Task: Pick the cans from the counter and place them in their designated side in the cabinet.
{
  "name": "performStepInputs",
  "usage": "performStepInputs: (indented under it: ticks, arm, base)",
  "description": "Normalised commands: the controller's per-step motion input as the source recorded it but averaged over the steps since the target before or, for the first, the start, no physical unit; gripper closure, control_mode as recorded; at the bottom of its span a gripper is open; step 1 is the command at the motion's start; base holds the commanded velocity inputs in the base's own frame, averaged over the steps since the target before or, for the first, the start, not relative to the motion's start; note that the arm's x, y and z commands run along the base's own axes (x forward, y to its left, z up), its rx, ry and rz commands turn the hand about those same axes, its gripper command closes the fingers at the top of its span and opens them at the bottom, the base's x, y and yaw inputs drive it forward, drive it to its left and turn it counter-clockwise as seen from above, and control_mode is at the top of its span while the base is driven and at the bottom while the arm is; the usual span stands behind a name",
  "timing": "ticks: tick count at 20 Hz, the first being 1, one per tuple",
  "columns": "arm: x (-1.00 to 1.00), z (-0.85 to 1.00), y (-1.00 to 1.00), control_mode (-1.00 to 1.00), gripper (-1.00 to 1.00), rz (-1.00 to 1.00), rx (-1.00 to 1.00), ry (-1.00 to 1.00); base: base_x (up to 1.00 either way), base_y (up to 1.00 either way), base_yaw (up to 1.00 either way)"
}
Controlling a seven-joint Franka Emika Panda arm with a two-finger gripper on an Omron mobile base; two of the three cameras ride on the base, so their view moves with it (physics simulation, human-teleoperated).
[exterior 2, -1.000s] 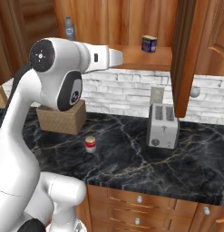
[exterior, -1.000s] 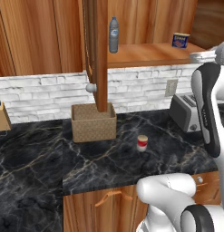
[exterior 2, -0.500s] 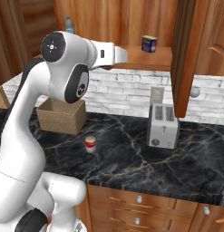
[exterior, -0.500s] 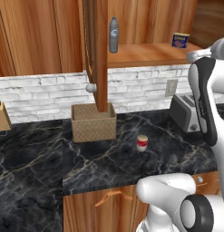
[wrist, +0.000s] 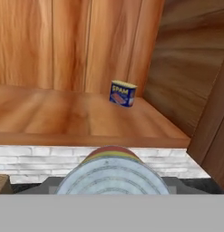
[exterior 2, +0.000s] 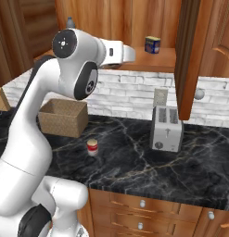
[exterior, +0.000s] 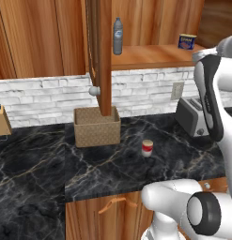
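An orange-red can (wrist: pixel 112 174) with a grey-blue top sits close under the hand camera, and my gripper (exterior 2: pixel 130 54) is shut on it, level with the front edge of the cabinet's shelf (wrist: pixel 63 113). The fingertips are hidden by the can. The hand points into the right part of the cabinet (exterior: pixel 150 56), short of the shelf. A red can (exterior: pixel 147 147) with a white band stands upright on the black marble counter (exterior: pixel 37 173), seen from the other side as the red can (exterior 2: pixel 92 146).
A blue tin (wrist: pixel 122 94) stands at the shelf's back right. A clear bottle (exterior: pixel 118 36) stands on the left side, behind the open narrow door (exterior: pixel 104 56). A woven basket (exterior: pixel 97 126) and a toaster (exterior 2: pixel 167 128) sit on the counter by the brick wall.
The arm has lifted a little and carried the hand with its can up and forward toward the shelf. The red can on the counter has not moved.
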Motion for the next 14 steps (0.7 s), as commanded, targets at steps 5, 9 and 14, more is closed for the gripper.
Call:
performStepInputs:
  ticks: [5,9,14]
  arm:
    - [0.27,-0.09,-0.03,-1.00,1.00,0.00,0.00,0.00]
    - [0.36,-0.02,-0.01,-1.00,1.00,0.01,0.00,0.00]
    - [0.36,-0.01,-0.01,-1.00,1.00,0.01,0.00,0.00]
  base:
    - [0.00,0.00,0.00]
    - [0.00,0.00,0.00]
    - [0.00,0.00,0.00]
